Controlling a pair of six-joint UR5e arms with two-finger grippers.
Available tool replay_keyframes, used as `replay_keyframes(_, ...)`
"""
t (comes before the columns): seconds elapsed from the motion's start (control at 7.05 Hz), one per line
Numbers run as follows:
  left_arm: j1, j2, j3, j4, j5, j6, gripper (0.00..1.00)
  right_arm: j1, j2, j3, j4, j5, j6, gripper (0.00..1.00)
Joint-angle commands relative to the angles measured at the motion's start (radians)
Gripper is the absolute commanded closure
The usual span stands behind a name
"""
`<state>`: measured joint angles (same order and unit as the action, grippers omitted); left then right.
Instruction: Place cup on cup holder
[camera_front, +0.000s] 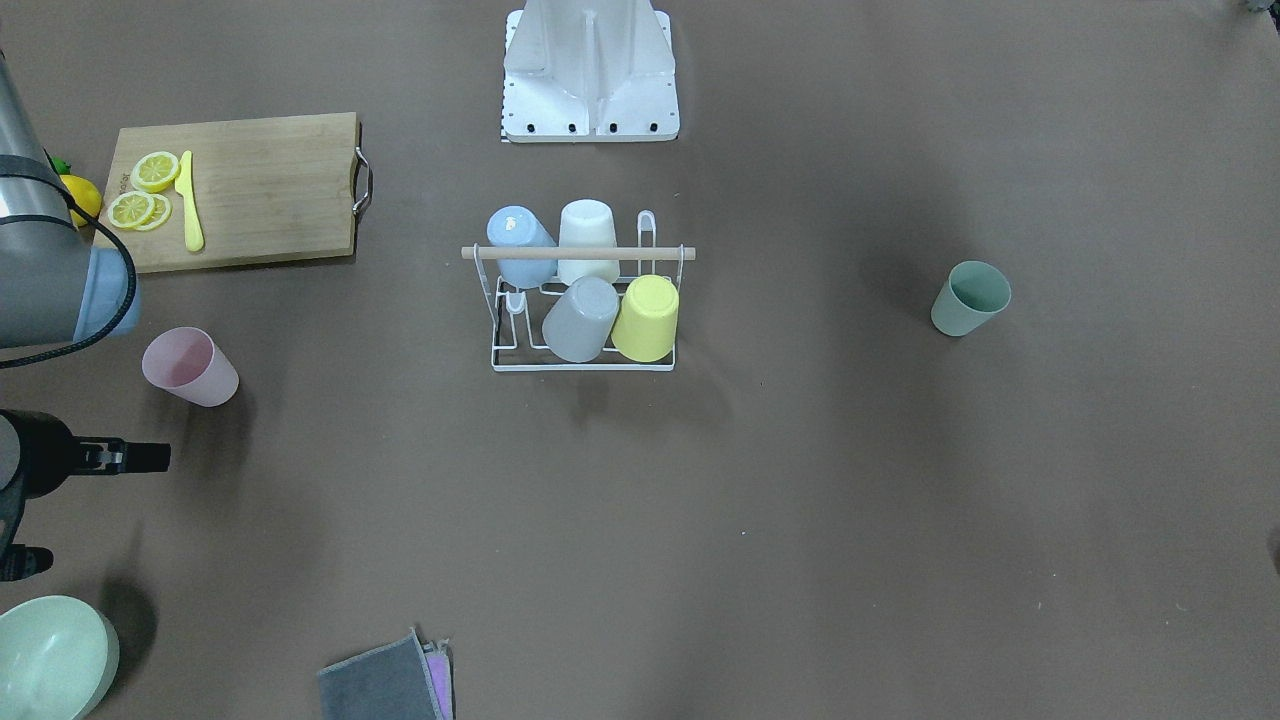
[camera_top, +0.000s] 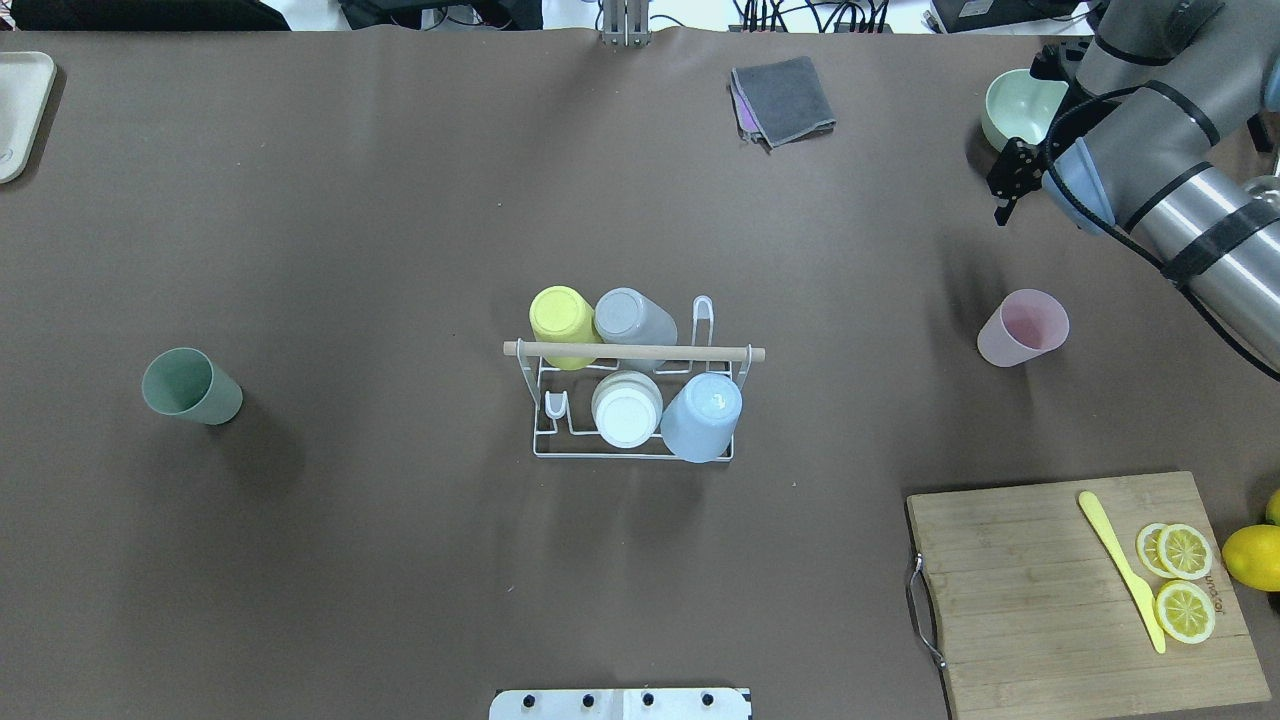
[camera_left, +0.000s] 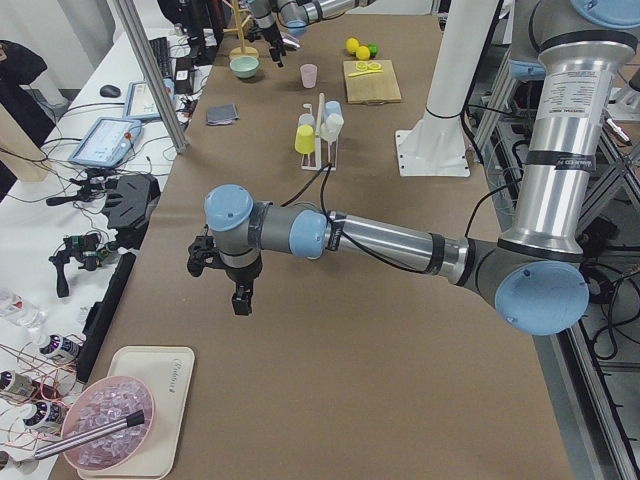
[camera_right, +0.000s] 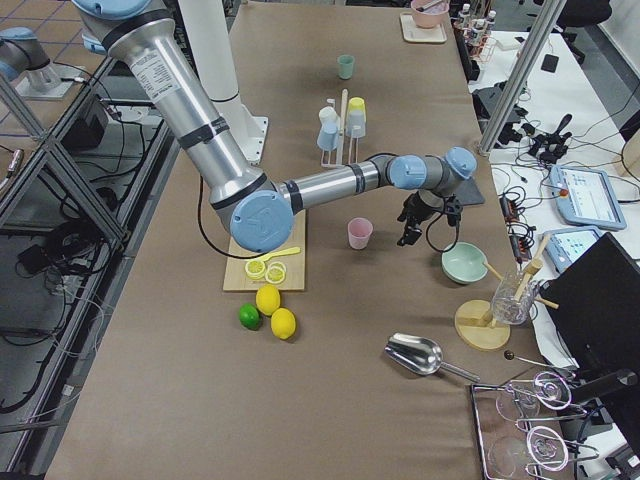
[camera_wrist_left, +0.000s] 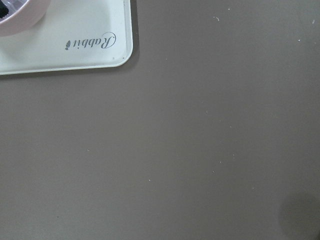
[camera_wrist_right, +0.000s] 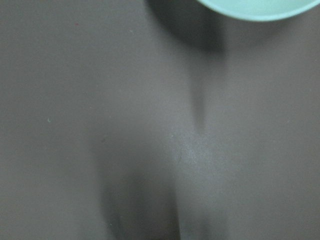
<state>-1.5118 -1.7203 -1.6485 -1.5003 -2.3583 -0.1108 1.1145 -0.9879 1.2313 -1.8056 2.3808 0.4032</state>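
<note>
The white wire cup holder with a wooden rod stands mid-table. It holds a blue, a white, a grey and a yellow cup upside down. A pink cup stands upright to its right, but to its left in the front view. A green cup stands far left. My right gripper hangs open and empty above the table between the pink cup and a mint bowl. My left gripper shows only in the exterior left view, far from the holder; I cannot tell if it is open.
A cutting board with lemon slices and a yellow knife lies front right, a lemon beside it. A grey cloth lies at the far edge. A white tray lies under the left wrist.
</note>
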Motion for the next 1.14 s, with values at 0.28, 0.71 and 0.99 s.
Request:
replay_keyframes(0.28, -0.037, -0.319, 0.187, 0.117, 0.010, -0.024, 0.03, -0.051, 0.074, -0.121, -0.211, 0.053, -0.188, 0.01)
replay_keyframes(0.71, 0.024, -0.527, 0.484, 0.179, 0.052, -0.024, 0.03, -0.054, 0.077, -0.122, -0.332, 0.055, -0.401, 0.01)
replay_keyframes(0.99, 0.091, -0.550, 0.507, 0.248, 0.053, -0.030, 0.03, -0.058, 0.101, -0.185, -0.347, 0.055, -0.431, 0.01)
